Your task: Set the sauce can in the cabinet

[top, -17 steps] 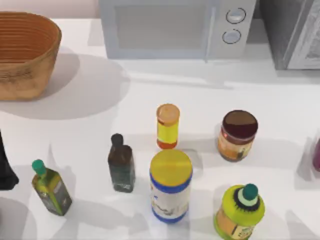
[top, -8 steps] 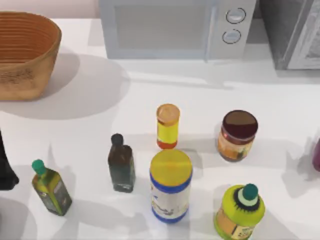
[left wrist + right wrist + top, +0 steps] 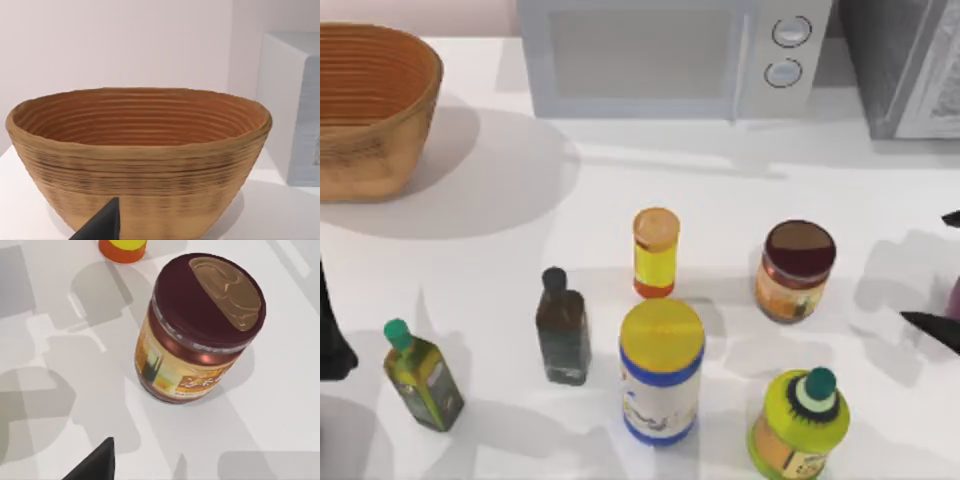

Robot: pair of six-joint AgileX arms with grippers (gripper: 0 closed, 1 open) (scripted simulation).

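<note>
— Looking at the top view, where does the sauce can (image 3: 795, 270) lie from the working pincer?

— Straight to the left of it. The right gripper (image 3: 941, 272) pokes in at the frame's right edge, middle height, and the can stands right of centre at much the same height, with bare table between them. They are near, not touching.

— Pincer state?

— Apart, by my reading: two dark tips show at the edge, one above the other, with table between, and nothing is held.

— How does the can stand?

— Upright, long axis vertical, maroon top facing the overhead camera. In the right wrist view the can (image 3: 200, 330) sits beyond one dark fingertip (image 3: 95, 464), label side showing.

— Which arm should take it?

— The right one, I judge. The left arm (image 3: 328, 335) is parked at the lower left edge, well apart from the can.

— And the cabinet (image 3: 905, 70)?

— Upper right corner, beside the microwave (image 3: 660, 55). So I expect a leftward reach to close on the can's sides, then a carry up the frame's right side.

— Anything crowding it?

— A green-capped bottle (image 3: 800, 420) stands below the can, near the approach.
</note>
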